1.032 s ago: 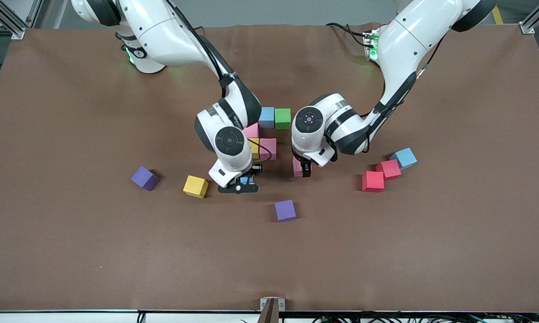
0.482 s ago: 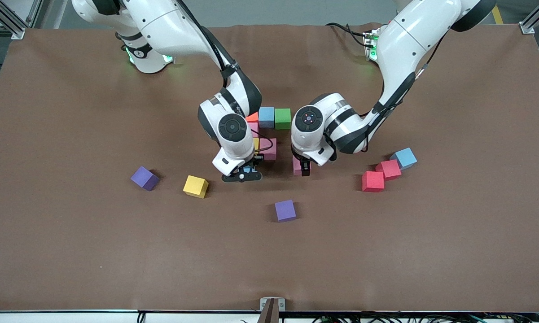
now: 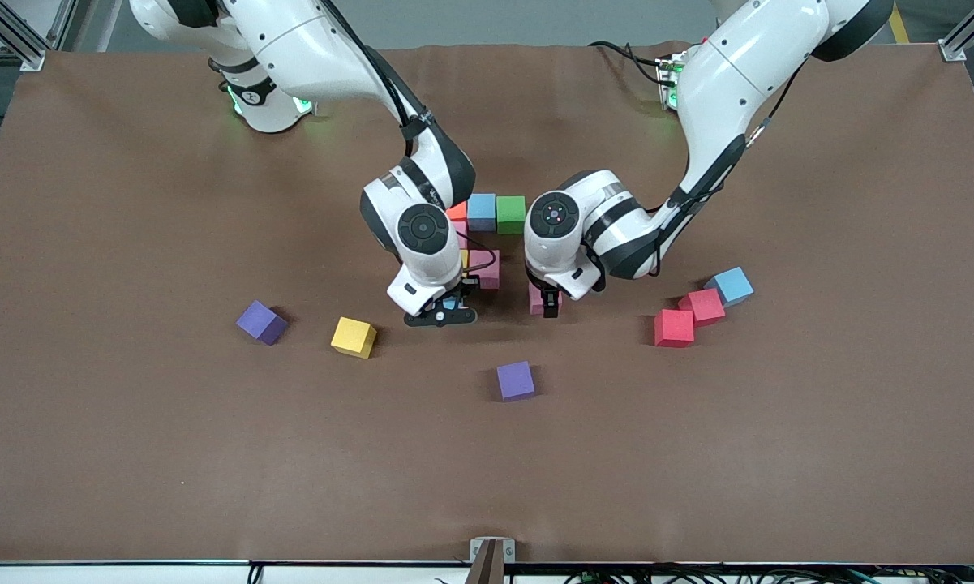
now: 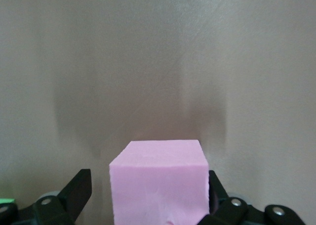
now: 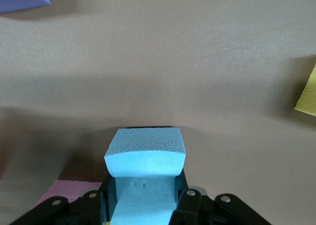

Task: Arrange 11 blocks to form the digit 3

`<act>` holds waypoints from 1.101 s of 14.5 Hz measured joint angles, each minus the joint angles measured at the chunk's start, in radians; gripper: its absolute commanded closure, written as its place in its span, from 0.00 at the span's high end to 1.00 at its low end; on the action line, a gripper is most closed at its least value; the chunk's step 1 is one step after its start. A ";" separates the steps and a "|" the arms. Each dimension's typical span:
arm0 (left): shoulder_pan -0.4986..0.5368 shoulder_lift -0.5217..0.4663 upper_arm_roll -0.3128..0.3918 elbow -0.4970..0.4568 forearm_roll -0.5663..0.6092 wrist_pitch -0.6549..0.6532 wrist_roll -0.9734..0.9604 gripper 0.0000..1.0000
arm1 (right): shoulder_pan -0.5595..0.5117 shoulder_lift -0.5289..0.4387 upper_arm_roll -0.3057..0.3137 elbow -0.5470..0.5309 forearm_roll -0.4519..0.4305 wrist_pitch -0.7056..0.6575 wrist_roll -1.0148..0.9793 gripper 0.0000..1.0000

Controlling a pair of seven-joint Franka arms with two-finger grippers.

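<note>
Placement step: your right gripper (image 3: 440, 315) clamps a blue block (image 5: 145, 158) beside the partial digit 3 (image 3: 487, 235); left gripper (image 3: 545, 305) straddles a pink block (image 4: 158, 180), jaws spread; close left gripper on pink and seat it next.

Even, fairly bright overhead light falls on the brown table (image 3: 130, 454), with no glare and the front view sharp to its edges. Soft, short shadows pool just beneath each gripper; both wrist views look paler and slightly hazy.

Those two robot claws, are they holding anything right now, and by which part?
The right gripper squeezes a blue block by two opposite side faces. The left gripper stands open around a pink block, one finger apart from it, holding nothing.
</note>
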 measured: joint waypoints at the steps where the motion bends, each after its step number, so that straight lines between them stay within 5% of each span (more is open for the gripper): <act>1: 0.000 0.006 0.000 0.000 0.001 0.008 0.000 0.80 | 0.000 0.000 0.000 -0.002 0.001 0.001 0.000 0.02; 3: 0.003 0.009 0.000 0.001 0.002 0.015 0.000 0.37 | 0.000 0.000 0.001 -0.006 0.009 0.003 0.000 0.02; 4: 0.005 0.009 0.000 0.003 0.002 0.016 0.000 0.28 | 0.000 0.000 0.001 -0.006 0.013 0.003 0.000 0.02; 16: -0.083 0.009 -0.005 0.026 0.000 0.020 -0.090 0.26 | 0.000 -0.001 0.001 -0.008 0.052 0.005 0.001 0.02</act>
